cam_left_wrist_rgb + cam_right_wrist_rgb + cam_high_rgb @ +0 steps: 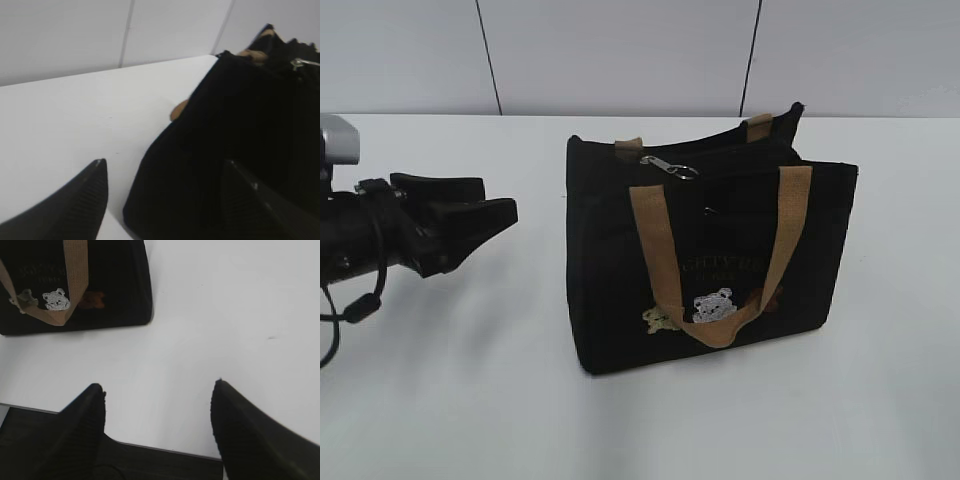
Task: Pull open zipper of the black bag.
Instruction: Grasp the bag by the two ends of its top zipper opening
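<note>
A white table (440, 400) carries everything; it runs back to a pale panelled wall. Toward the table's far edge, a little right of its middle, stands the small boxy black fabric bag (610, 290), upright, with embroidered bear figures and faint lettering on its near face. Two tan webbing handles (658, 250) belong to it: one hangs down the near face, the other hangs behind the bag.

The left gripper (485, 205), black with ribbed inner faces, hovers near the table's left edge, level with the bag's upper half and apart from it. Its jaws stand wide and hold nothing. The right gripper (157, 410) shows only in its wrist view, low over the table's near edge, also wide open and empty.

Along the bag's top runs the black zipper (740, 152), seemingly shut, with its small silver metal pull and ring (670, 167) lying near the top left corner.

Risks, as I judge them: the pull is small and flat, so fingers may close on fabric or a handle instead. The bag is light and unbraced, so tugging could drag or tip it rather than open the zip.
</note>
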